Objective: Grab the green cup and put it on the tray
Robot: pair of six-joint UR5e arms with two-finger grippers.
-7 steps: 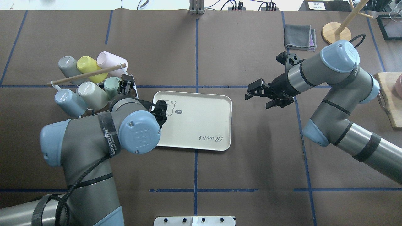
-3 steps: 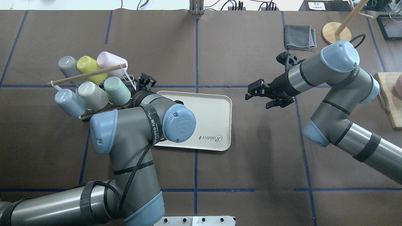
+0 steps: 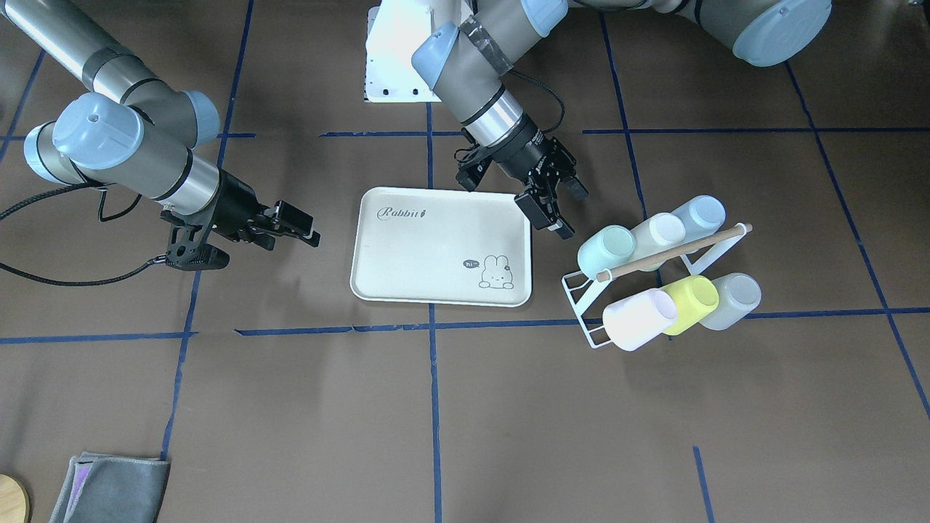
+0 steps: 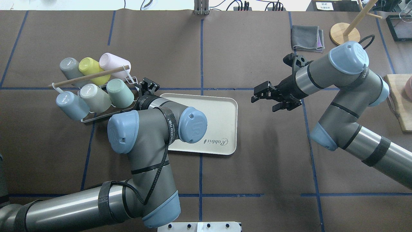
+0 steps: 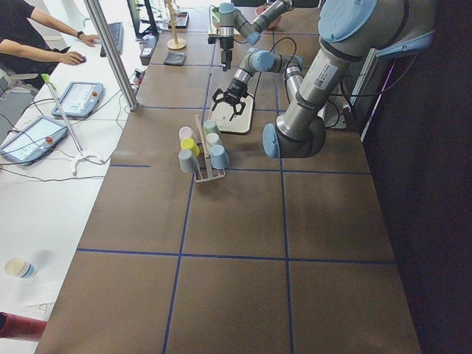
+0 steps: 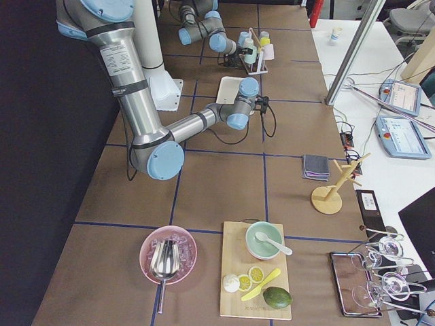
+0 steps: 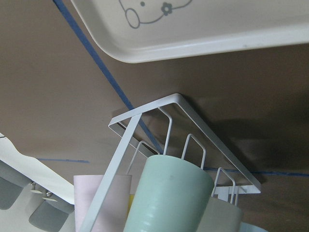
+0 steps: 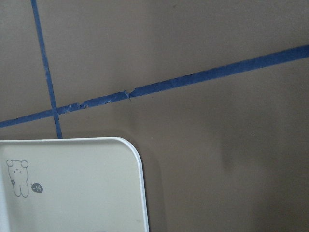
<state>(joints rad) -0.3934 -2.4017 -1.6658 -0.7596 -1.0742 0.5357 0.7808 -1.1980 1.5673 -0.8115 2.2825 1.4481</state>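
Green cup (image 3: 607,250) sits mouth-down on the wire rack (image 3: 676,251) on the counter (image 3: 654,407), in the end slot nearest the tray (image 3: 407,276), base up, long axis slanted. My left gripper (image 3: 569,212) hovers just beside it, jaws apparently parted, holding nothing. My right gripper (image 3: 294,225) is likewise spread and empty.

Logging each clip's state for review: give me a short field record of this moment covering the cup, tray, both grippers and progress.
green cup: tilted on the rack, not gripped
tray: nothing on it
left gripper: open, empty, between the tray's corner and the green cup
right gripper: open, empty, off the tray's opposite short side
progress: cup not yet picked up
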